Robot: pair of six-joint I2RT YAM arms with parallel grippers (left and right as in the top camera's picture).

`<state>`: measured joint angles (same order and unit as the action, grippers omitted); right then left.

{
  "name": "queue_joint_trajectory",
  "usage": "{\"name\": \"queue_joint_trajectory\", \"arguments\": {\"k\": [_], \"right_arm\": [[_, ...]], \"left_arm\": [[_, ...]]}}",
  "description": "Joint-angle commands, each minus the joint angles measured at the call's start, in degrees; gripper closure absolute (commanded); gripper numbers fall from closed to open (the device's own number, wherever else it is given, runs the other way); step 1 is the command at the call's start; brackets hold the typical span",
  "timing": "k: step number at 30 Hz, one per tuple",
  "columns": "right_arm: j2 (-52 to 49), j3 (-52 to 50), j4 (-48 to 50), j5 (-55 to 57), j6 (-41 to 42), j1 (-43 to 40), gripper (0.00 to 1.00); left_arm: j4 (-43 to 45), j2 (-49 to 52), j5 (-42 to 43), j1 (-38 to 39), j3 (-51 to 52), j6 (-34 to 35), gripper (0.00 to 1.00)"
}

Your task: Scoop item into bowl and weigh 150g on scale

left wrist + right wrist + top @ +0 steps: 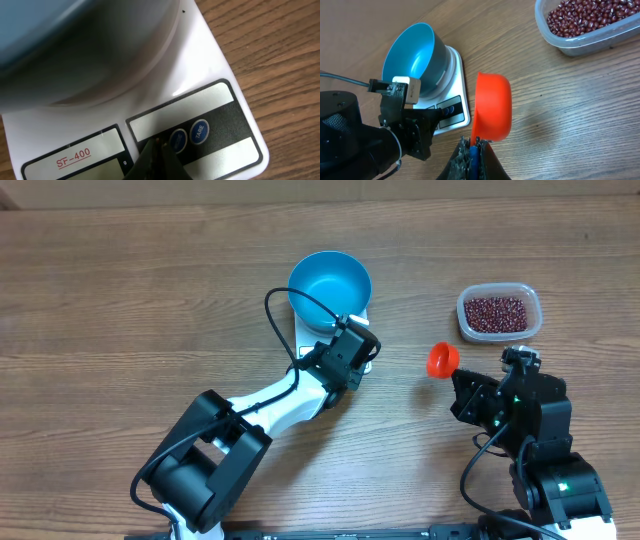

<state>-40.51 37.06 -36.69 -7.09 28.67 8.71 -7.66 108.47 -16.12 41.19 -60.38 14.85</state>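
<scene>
Wooden table [120, 270] seen from above. A blue bowl [330, 280] sits on a white scale [210, 60]. The left claw [157, 160], fingers together and gripping nothing, points its tip at the scale's round buttons [199, 131]. The right claw [474, 150] is clamped on the handle of an orange scoop [492, 107], which looks empty and hovers between the scale and a clear tub [580, 45]. The beans [585, 17] lie in that tub, well apart from the bowl. They look small, hard, smooth and loose, likely to roll and spill. Pinching them will not work: dig the stiff scoop in and carry it level.
</scene>
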Motion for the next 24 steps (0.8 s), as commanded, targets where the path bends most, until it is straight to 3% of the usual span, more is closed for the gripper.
{"name": "queue_joint_trajectory", "arguments": {"k": [1,24], "right_arm": [[0.2,1.7,0.6,0.6,-0.3,0.2,0.96],[0.2,1.7,0.5,0.6,-0.3,0.2,0.96]], "left_arm": [[0.2,0.9,-0.7,-0.3,0.2,0.6,0.96],[0.2,0.9,-0.8,-0.4,0.3,1.1,0.96]]}}
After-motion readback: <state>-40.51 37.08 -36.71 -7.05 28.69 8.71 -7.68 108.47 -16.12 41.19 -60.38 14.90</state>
